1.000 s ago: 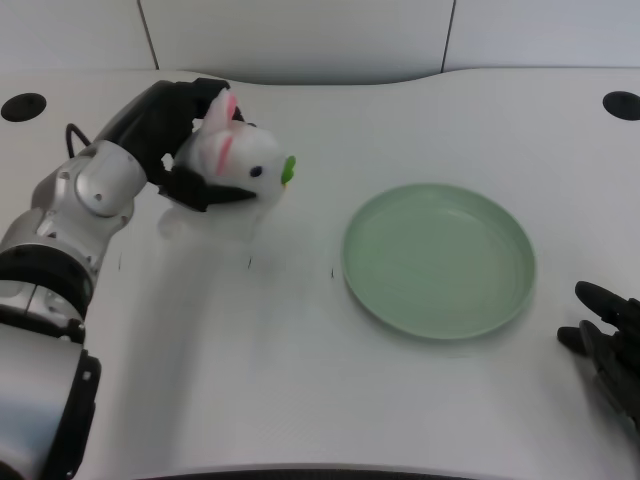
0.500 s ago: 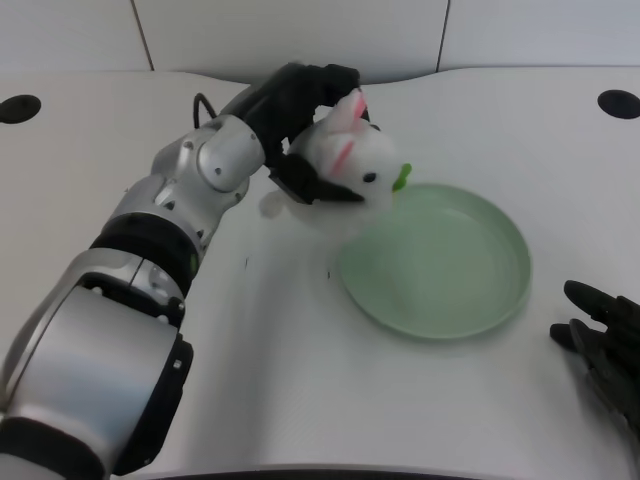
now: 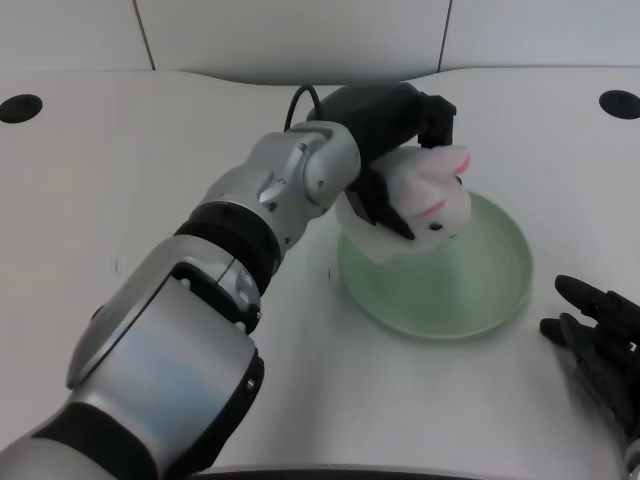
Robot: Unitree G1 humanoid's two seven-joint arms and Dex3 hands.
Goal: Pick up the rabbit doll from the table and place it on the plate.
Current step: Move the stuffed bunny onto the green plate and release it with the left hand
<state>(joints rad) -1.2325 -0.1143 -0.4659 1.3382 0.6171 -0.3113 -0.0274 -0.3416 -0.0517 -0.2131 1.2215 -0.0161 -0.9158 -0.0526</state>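
The left hand [image 3: 392,140] grips the white rabbit [image 3: 432,196] above the green plate [image 3: 470,295] on the table [image 3: 150,180].

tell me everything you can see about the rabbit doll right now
The rabbit doll is a small white plush toy with pink-lined ears and a pink mark on its face, soft and fuzzy by its look. The left hand grips it from behind, black fingers wrapped around its body. It hangs tilted over the left part of the green plate. Whether its underside touches the plate cannot be told. Its ears point to the right.
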